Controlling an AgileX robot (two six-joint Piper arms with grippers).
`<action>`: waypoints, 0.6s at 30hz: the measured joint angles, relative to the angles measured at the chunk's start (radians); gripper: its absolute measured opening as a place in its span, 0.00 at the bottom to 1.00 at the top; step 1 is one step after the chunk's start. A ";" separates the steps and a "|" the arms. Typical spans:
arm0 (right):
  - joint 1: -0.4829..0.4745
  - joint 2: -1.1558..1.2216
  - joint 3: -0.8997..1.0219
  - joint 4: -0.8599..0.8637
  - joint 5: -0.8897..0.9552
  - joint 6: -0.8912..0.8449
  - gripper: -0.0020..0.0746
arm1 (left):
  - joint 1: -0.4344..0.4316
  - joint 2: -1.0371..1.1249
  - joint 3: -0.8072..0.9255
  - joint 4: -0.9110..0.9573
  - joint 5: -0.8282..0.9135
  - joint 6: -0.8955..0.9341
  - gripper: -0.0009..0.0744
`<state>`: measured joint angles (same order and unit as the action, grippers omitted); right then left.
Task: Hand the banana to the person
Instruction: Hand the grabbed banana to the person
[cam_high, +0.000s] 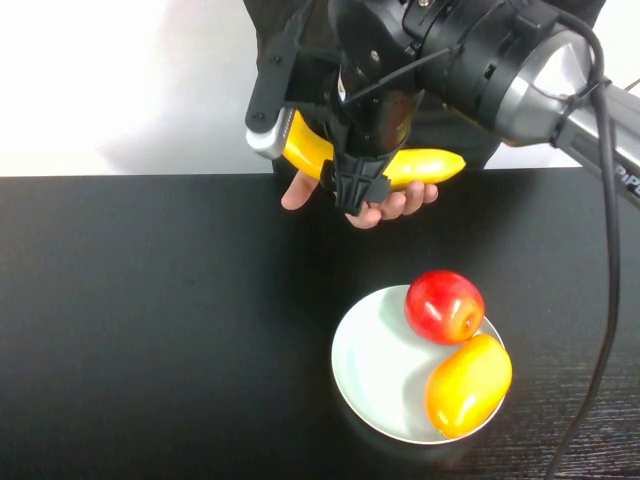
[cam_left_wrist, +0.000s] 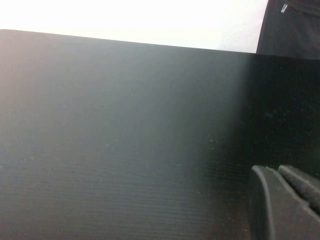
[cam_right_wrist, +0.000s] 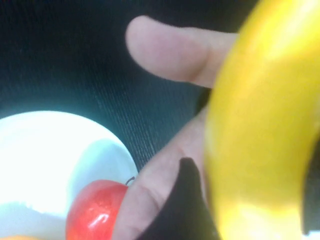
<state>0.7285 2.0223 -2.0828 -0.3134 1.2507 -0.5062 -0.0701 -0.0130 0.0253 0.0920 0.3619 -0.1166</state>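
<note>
The banana (cam_high: 430, 165), long and bright yellow, lies crosswise in my right gripper (cam_high: 358, 190) at the far edge of the table. It rests in the person's open bare hand (cam_high: 395, 208), palm up. The person's dark sweatshirt (cam_high: 272, 35) shows behind the arm. In the right wrist view the banana (cam_right_wrist: 260, 125) fills the gap between my gripper's (cam_right_wrist: 247, 200) fingers, with the hand (cam_right_wrist: 170, 55) right under it. My left gripper (cam_left_wrist: 272, 172) is shut and empty, over the bare table; it is out of the high view.
A white plate (cam_high: 365, 370) stands at the front right with a red apple (cam_high: 443, 306) and an orange-yellow mango (cam_high: 467, 384) on it. The black table (cam_high: 150, 320) stretches to the left. The right arm's cable (cam_high: 608, 300) hangs at the right edge.
</note>
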 joint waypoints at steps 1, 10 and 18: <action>0.003 -0.005 0.000 -0.002 0.000 0.020 0.69 | 0.000 0.000 0.000 0.000 0.000 0.000 0.01; 0.044 -0.131 0.000 -0.016 0.002 0.305 0.50 | 0.000 0.000 0.000 0.000 0.000 0.000 0.01; 0.044 -0.394 0.227 -0.023 0.002 0.578 0.08 | 0.000 0.000 0.000 0.000 0.000 0.000 0.01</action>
<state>0.7728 1.6280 -1.8557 -0.3366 1.2525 0.0723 -0.0701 -0.0130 0.0253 0.0920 0.3619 -0.1166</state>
